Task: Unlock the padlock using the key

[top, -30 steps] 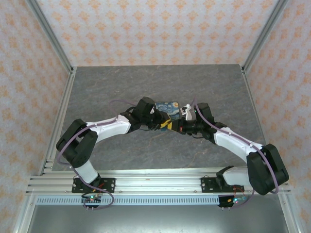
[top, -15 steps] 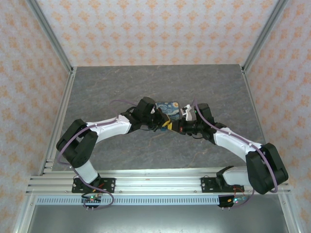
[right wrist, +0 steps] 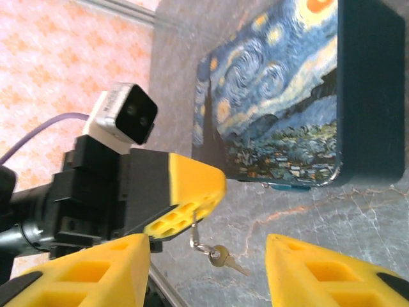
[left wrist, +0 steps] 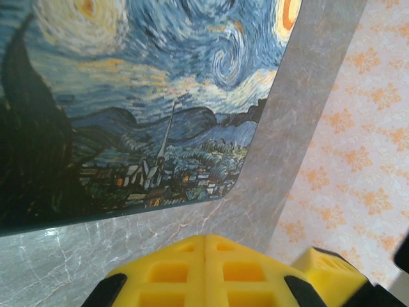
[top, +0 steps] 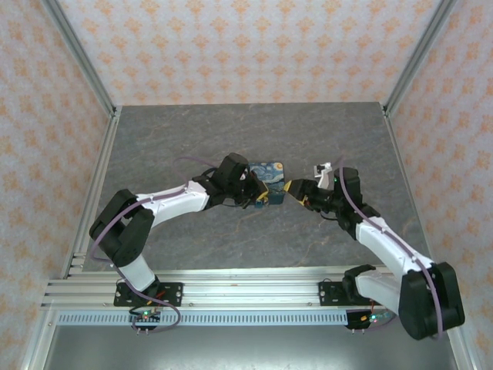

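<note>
**Box** (top: pixel 266 171): Starry Night print on its lid, standing on the grey table (top: pixel 192 139), mid-scene.

**Left arm:** reaches in from the near left with its elbow bent and its wrist low at the box's near edge.

**Left gripper** (top: pixel 267 198): yellow fingers pressed together, tips pointing right.

**Key** (right wrist: pixel 220 256): small and brass, dangling on a ring under the left fingertips. The ring is apparently pinched there, though the contact is hard to make out.

**Right arm:** extends from the near right.

**Right gripper** (top: pixel 295 190): just right of the left gripper, jaws spread and empty, with the key hanging ahead of the gap.

A grey stone-look table (top: pixel 192 131) bears a box (top: pixel 271 169) (swirling night-sky print on the lid).
</note>
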Robot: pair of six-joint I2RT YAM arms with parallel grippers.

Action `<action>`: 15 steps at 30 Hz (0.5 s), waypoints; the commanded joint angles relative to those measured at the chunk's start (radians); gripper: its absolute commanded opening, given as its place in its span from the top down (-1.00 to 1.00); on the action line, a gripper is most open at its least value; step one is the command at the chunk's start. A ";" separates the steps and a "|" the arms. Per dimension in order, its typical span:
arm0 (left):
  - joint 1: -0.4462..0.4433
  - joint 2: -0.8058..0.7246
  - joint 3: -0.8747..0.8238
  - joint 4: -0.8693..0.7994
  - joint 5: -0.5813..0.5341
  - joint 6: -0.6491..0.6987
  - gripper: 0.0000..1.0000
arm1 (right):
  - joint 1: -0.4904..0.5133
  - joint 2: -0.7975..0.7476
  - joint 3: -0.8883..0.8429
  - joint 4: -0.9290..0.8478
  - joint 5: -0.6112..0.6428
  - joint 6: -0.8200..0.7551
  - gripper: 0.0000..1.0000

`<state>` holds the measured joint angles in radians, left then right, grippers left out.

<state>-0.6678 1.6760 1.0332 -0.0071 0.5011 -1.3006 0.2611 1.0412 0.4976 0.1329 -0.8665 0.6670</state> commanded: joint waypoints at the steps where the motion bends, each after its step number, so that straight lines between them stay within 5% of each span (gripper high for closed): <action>1: -0.004 -0.048 0.051 -0.100 -0.072 0.043 1.00 | -0.002 -0.043 -0.052 0.080 0.089 0.096 0.00; 15: -0.048 -0.016 0.236 -0.403 -0.240 0.055 1.00 | 0.159 -0.089 -0.159 0.383 0.349 0.252 0.19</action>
<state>-0.7002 1.6608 1.2243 -0.3202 0.3206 -1.2407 0.3916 0.9318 0.3344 0.3965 -0.5930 0.9016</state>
